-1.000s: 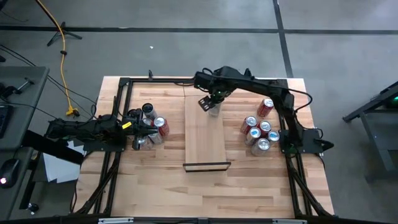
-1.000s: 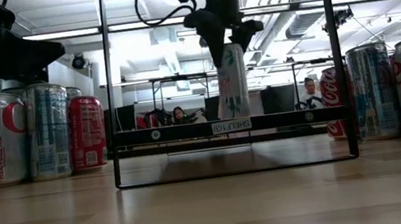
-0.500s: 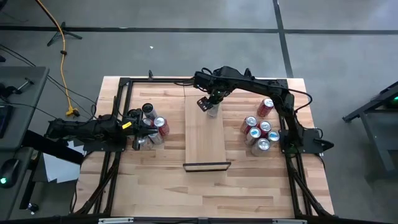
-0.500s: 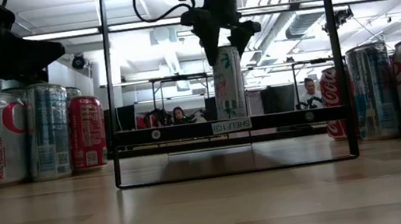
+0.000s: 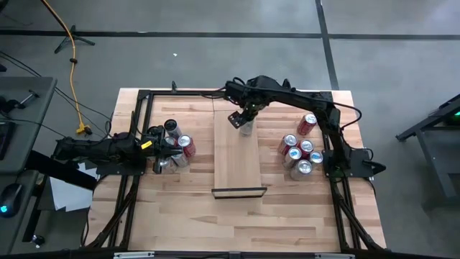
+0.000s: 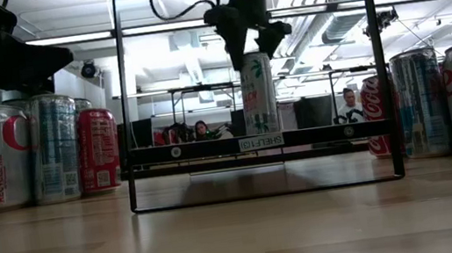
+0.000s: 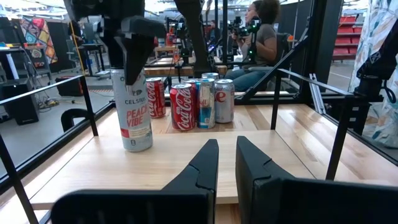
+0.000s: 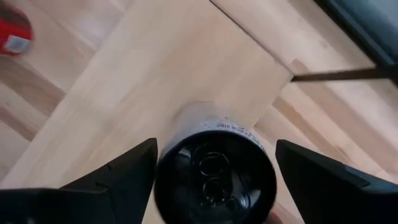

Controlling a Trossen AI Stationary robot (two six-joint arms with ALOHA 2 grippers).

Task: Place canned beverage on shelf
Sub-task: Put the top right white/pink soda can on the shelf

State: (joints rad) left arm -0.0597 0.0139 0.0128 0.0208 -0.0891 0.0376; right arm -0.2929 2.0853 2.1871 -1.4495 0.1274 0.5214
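Observation:
The shelf point(image 5: 237, 162) is a long pale board lying down the table's middle, with a black lip point(image 5: 238, 191) at its near end. A tall silver can point(image 6: 258, 94), marked Celsius Peach Vibe point(image 7: 135, 115), stands upright on its base on the shelf's far part point(image 5: 246, 129). My right gripper point(image 6: 251, 41) is right above the can, open. Its fingers point(image 8: 127, 174) stand on either side of the can's top point(image 8: 214, 180). My left gripper point(image 7: 227, 155) is shut and empty at the table's left, by the left cans point(image 5: 176, 144).
Several cola cans stand in a group left of the shelf point(image 6: 34, 149) and another group stands right of it point(image 5: 300, 151). A black frame point(image 6: 261, 142) stands upright at the shelf's near end. Black rails edge the table. A person point(image 7: 261, 37) sits beyond the table.
My right gripper has brought the can down from a tilt a little above the shelf. The can now stands upright on the board. The gripper has then let go of the can's top and risen slightly above it.

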